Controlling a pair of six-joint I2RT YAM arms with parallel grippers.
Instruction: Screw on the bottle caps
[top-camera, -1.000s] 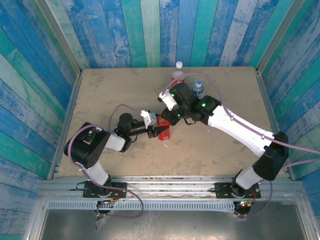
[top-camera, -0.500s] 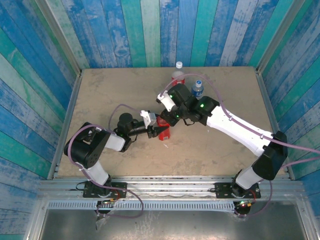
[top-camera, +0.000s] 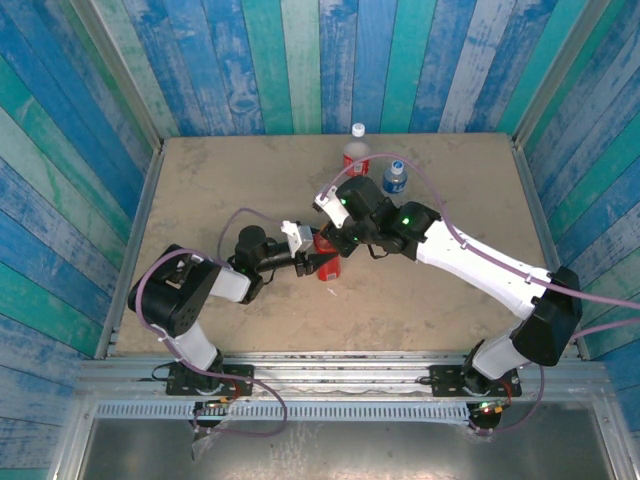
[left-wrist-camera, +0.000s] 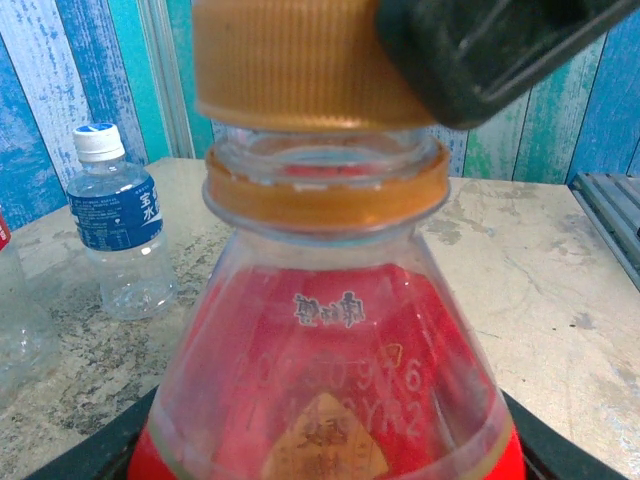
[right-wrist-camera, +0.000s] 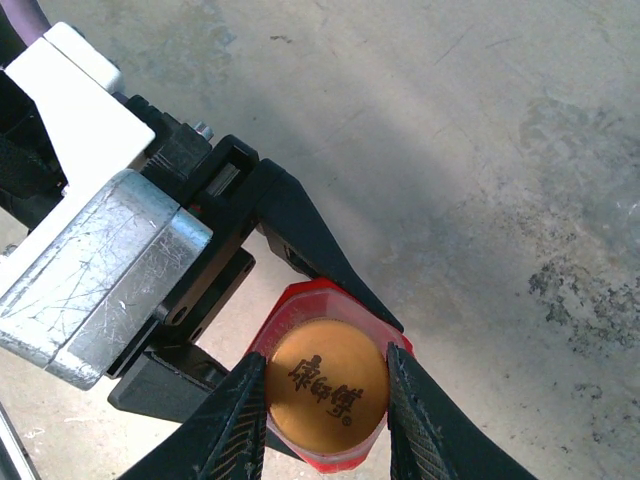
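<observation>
Right wrist: right pincer (right-wrist-camera: 327, 385) clamps orange cap (right-wrist-camera: 327, 400); left pincer (top-camera: 318, 263) grips red bottle (left-wrist-camera: 330, 380), mid table (top-camera: 220, 190).

Observed: orange cap (left-wrist-camera: 300, 60) over red bottle (left-wrist-camera: 330, 380) neck, threads exposed beneath, not yet seated; blue-label bottle (left-wrist-camera: 118, 235) upright, capped, left.

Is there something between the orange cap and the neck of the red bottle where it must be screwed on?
Nothing visible stands between them. The orange cap, in the jaws of the right gripper, sits directly above the open neck of the red bottle, which the left gripper holds.
</observation>
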